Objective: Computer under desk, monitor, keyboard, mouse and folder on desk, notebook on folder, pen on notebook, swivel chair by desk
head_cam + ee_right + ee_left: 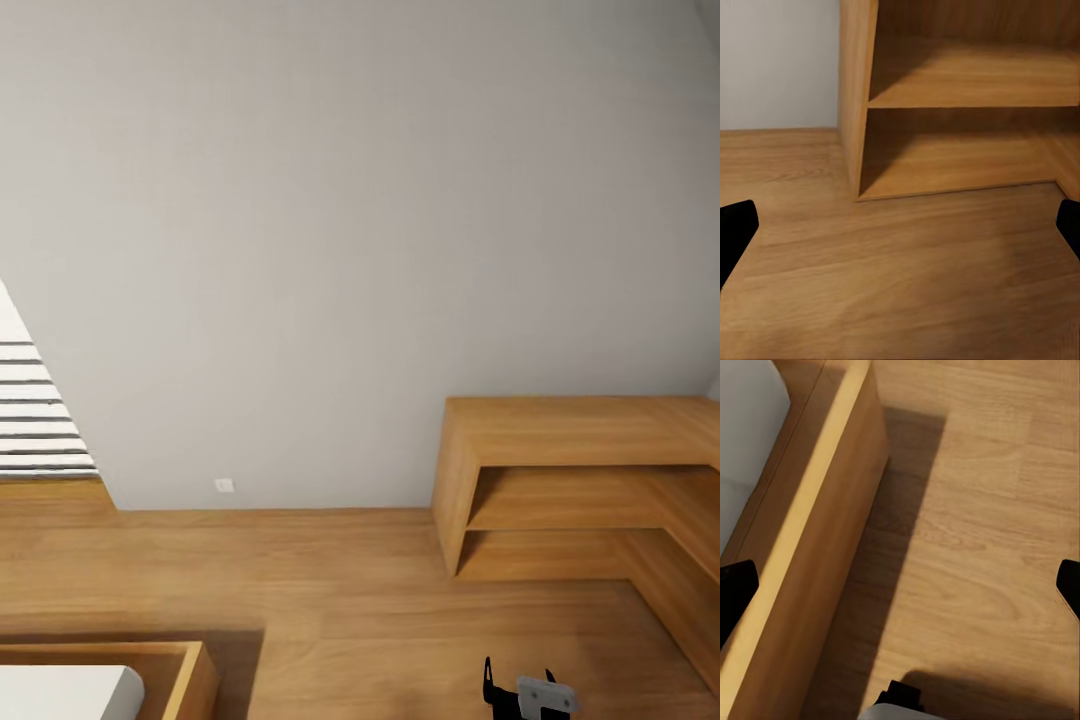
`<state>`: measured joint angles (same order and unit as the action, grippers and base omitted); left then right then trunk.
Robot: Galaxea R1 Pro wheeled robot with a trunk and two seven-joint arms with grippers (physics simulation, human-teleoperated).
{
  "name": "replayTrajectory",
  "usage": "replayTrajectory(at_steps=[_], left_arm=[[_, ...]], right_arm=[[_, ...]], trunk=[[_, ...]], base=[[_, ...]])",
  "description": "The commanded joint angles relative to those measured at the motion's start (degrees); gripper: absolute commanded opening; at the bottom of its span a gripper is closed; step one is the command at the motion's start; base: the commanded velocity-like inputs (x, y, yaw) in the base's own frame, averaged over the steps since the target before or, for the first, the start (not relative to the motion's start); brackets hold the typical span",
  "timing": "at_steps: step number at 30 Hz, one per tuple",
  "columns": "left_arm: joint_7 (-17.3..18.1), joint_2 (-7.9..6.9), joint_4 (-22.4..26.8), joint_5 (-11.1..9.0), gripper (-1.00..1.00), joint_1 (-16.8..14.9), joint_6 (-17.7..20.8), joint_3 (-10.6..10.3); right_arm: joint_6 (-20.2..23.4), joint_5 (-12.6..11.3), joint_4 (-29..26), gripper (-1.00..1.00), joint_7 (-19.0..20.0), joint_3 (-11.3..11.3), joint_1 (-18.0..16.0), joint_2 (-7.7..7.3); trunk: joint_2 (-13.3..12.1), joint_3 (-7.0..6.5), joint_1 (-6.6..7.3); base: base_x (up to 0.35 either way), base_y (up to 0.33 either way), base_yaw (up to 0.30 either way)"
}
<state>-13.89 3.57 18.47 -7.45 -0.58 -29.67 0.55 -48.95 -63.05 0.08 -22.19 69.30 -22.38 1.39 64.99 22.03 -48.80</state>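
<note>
I face a pale grey wall (330, 250) over an oak plank floor (330, 570). My right gripper (518, 682) pokes in at the lower edge of the head view, over bare floor. In the right wrist view its black fingertips (735, 236) stand far apart with nothing between them, so the right gripper (900, 232) is open and aimed at a low wooden shelf unit (960, 97). The left gripper (900, 592) is open too, its fingertips (733, 585) spread wide above the floor beside a wooden bed frame (802, 547).
An L-shaped light-wood shelf unit (580, 430) stands against the wall at the right. The bed frame (185, 665) with a white mattress (65, 695) sits at the lower left. A striped white panel (35, 420) is at the left, and a small wall socket (224, 485) sits low on the wall.
</note>
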Motion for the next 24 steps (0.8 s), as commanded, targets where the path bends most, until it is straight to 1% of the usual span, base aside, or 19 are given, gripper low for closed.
replayTrajectory(at_steps=[1,21,24], left_arm=[[0.09,0.02,-0.04,-0.37,1.0,-0.03,-0.22,0.04],[0.14,0.04,-0.18,-0.29,1.0,-0.03,-0.13,-0.02],[0.15,0.04,-0.18,-0.29,1.0,-0.03,-0.13,-0.02]], right_arm=[[0.0,-0.06,0.02,1.0,-0.49,0.48,-0.03,0.02],[-0.02,-0.06,0.02,1.0,-0.49,0.48,-0.03,0.02],[-0.09,-0.04,-0.02,1.0,-0.48,0.52,-0.03,0.26]], trunk=[[0.03,0.06,-0.03],[0.03,0.06,-0.03],[0.03,0.06,-0.03]], base=[[0.329,0.0,0.0],[0.329,0.0,0.0],[0.329,0.0,0.0]])
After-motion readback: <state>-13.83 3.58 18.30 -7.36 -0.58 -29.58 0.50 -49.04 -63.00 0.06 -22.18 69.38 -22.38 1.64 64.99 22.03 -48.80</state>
